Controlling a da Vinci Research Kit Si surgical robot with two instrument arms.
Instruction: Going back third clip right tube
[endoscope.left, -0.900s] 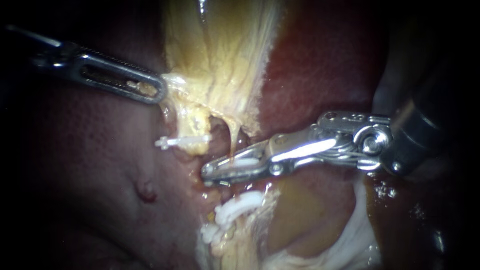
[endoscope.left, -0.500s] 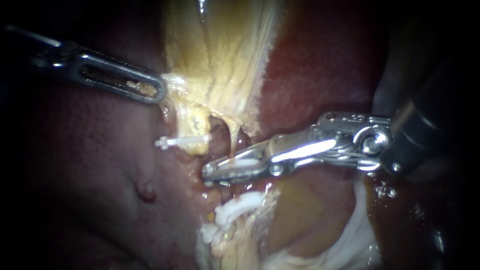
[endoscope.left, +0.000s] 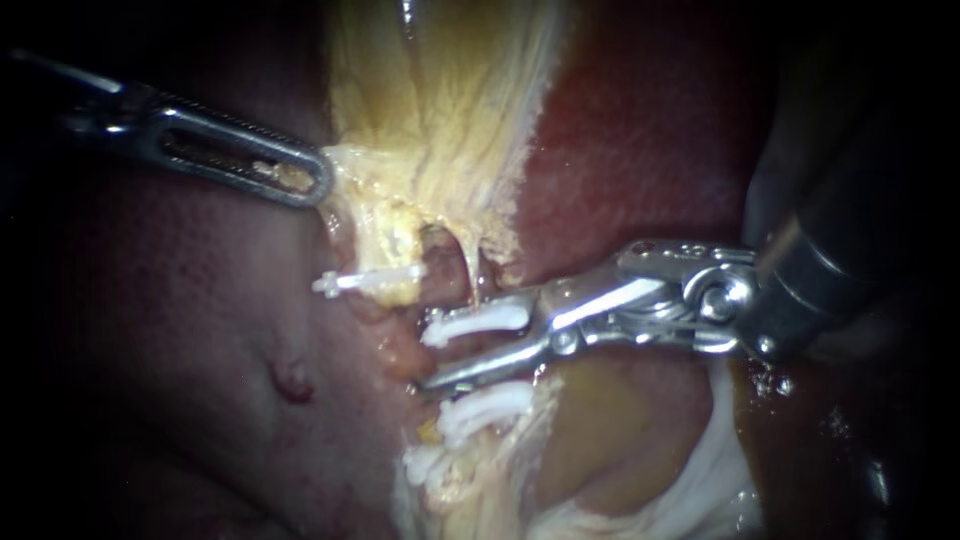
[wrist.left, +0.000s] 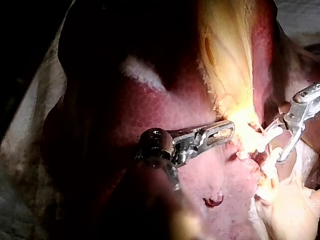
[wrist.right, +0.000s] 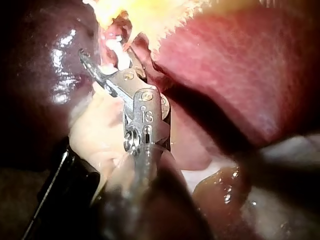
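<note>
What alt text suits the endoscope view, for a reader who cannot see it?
The right instrument, end effector open, sits at a white clip, another clip below it; the left instrument grips yellow tissue above, with liver around.

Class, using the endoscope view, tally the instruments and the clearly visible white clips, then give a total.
Instruments: 2, left instrument, shut on yellowish tissue, and right instrument, jaws open.
White clips: 3, upper clip, middle clip, lower clip.
Total: 5.
A white bit below the lower clip is too unclear to count.
</note>
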